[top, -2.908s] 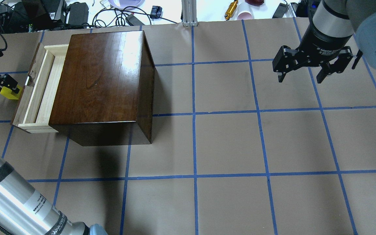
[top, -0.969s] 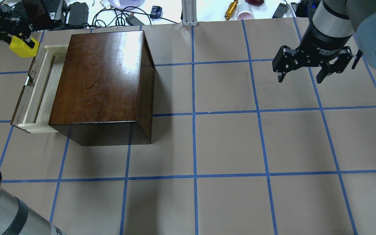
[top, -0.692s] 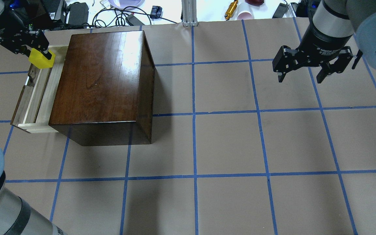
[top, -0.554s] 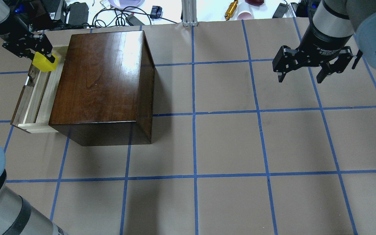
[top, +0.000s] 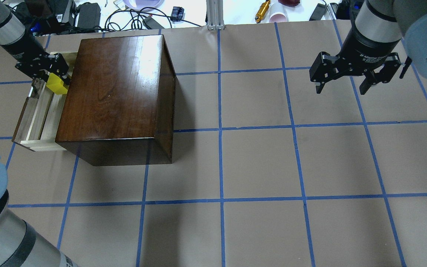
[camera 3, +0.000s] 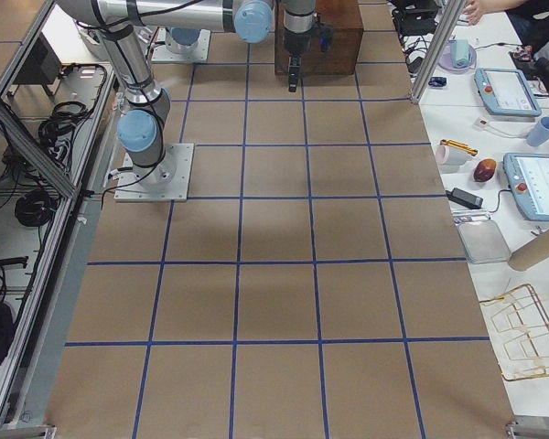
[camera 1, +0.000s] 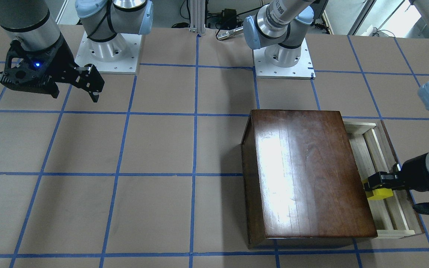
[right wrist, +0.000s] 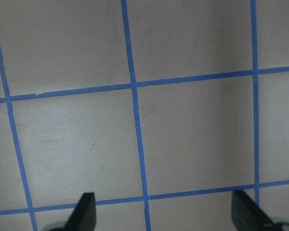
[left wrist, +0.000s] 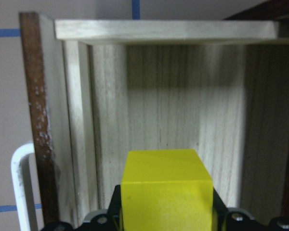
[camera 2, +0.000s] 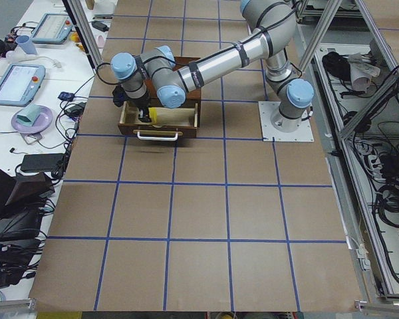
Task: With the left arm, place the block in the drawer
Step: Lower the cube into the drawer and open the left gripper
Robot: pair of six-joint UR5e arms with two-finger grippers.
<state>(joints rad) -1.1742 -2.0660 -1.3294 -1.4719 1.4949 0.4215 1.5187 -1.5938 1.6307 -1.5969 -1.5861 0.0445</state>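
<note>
Since the earlier overhead frames the left gripper (top: 51,75) has swung the block (top: 58,84) from outside the drawer (top: 38,115), round its far end and in over the tray, and it now sits higher and closer to the box (top: 113,89). Its fingers (left wrist: 116,211) are clamped on the block's two sides, so the cube hangs just under the hand. In the wrist view the pale drawer floor runs out ahead of and beneath the block. The dark front with its metal pull (left wrist: 19,183) stands off to one side of the hand, and the box's shadowed edge is close on the other. Whether the cube already touches the floor cannot be told from these views

The step in hand seems to be the last of the carry: the left arm (camera 2: 213,58) has the block over the drawer and the release is not yet done. Next comes, most likely, a drop straight down from the hand, then spreading the fingers so the cube settles flat. With so little room between the fingers and the box edge, opening wide could nudge either side, so a modest opening and a straight lift out look safest

Well apart from this hand, the right gripper (top: 341,89) hovers over bare table, jaws spread and holding nothing
</note>
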